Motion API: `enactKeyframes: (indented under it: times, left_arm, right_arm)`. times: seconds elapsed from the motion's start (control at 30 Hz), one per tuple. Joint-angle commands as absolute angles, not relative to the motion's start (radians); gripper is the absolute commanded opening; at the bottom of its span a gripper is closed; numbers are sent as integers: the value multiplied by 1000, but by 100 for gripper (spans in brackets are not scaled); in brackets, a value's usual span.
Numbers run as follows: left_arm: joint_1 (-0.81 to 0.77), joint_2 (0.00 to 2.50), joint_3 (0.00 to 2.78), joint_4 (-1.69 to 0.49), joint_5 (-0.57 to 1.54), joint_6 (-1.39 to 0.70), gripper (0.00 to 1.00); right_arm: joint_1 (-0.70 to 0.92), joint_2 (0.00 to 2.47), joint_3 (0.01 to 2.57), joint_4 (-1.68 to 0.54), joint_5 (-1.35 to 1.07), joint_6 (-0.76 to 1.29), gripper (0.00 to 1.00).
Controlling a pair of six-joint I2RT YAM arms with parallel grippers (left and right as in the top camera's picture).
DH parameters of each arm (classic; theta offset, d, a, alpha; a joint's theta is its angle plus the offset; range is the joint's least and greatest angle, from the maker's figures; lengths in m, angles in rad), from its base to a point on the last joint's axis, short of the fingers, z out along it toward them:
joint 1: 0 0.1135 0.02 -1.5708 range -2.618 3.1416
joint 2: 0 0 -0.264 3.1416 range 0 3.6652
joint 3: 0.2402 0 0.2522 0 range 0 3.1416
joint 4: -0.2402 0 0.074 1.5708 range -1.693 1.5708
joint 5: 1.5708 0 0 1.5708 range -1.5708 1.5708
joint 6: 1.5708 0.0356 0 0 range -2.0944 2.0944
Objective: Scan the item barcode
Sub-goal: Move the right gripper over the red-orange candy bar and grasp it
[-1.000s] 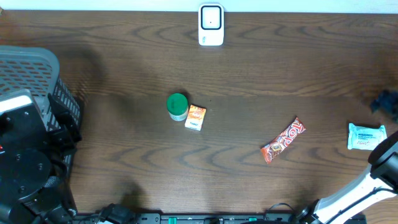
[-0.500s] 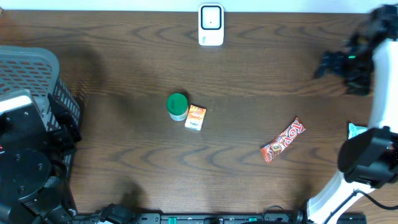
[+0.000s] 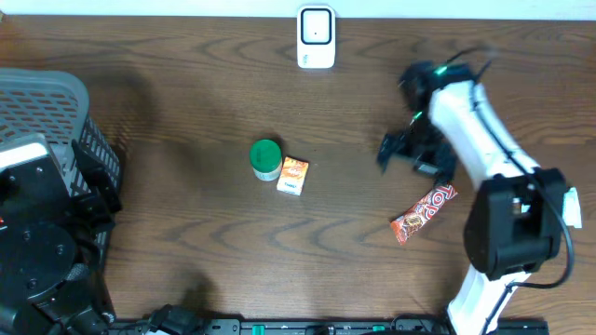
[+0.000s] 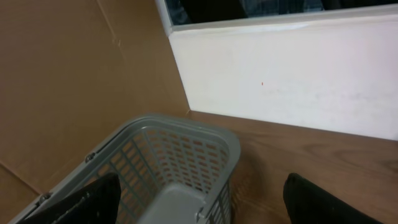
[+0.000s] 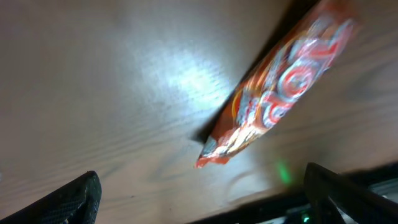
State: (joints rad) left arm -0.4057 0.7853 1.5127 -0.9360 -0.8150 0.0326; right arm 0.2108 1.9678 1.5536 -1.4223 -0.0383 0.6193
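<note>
Candy bar (image 3: 424,211): lies flat and slanting on the table, right of centre, in the same spot as a second ago. It is likely the item to scan, and no barcode shows.
Table (image 3: 186,242): brown wood, and nothing lying on it has shifted.
Basket (image 3: 47,93): grey, at the left edge, unchanged.
Right arm (image 3: 475,121): the one big change — a second ago it sat at the lower right edge, and half a second ago it was up by the far right. Now it reaches in, its end just beside the candy bar.
Left arm (image 3: 37,242): parked by the basket, no move.
Right fingers (image 5: 74,199): spread wide and holding nothing, with the candy bar ahead of them in the wrist view.
Left fingers (image 4: 81,202): spread and empty, with the basket below.
Scanner (image 3: 316,37): white, at the far edge, well apart from the candy bar.
Tub (image 3: 266,158) and box (image 3: 294,175): side by side at centre, undisturbed.
Meaning: the approach looks nearly done — the pick-up should come next, then a short carry.
</note>
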Motion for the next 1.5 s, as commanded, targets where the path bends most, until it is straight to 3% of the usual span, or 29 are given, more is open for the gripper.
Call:
enactKeyframes:
  times: [0.0, 0.23, 0.47, 0.5, 0.53, 0.57, 0.6, 0.63, 1.03, 1.47]
  left_arm:
    - [-402, 788, 1509, -935, -824, 28, 84]
    - [-402, 788, 1509, -935, -823, 28, 84]
    - [-402, 788, 1509, -935, -824, 28, 84]
    - [-402, 788, 1509, -935, -823, 28, 84]
    - [-402, 788, 1509, -935, -824, 28, 84]
    - [-402, 788, 1509, -935, -824, 28, 84]
    - [-402, 788, 1509, -935, -824, 28, 84]
    - [-402, 788, 1509, -935, -823, 28, 84]
    - [-402, 788, 1509, -935, -824, 28, 84]
    - [-402, 788, 1509, -935, -823, 28, 84]
  right_arm:
    - [272, 1937, 1435, -1377, -5, 775, 99]
    - [338, 1818, 1177, -1198, 68, 973, 99]
    - [337, 1761, 886, -842, -54, 1038, 98]
    - [337, 1763, 844, -783, -59, 1049, 91]
    - [337, 1763, 805, -728, -66, 1055, 61]
    - [338, 1763, 778, -686, -68, 1055, 42]
    - [337, 1763, 754, -647, -70, 1055, 15]
    - [337, 1763, 739, -618, -70, 1055, 1]
    - [393, 1759, 903, -420, -245, 720, 1]
    - [736, 1758, 939, -556, -139, 635, 2]
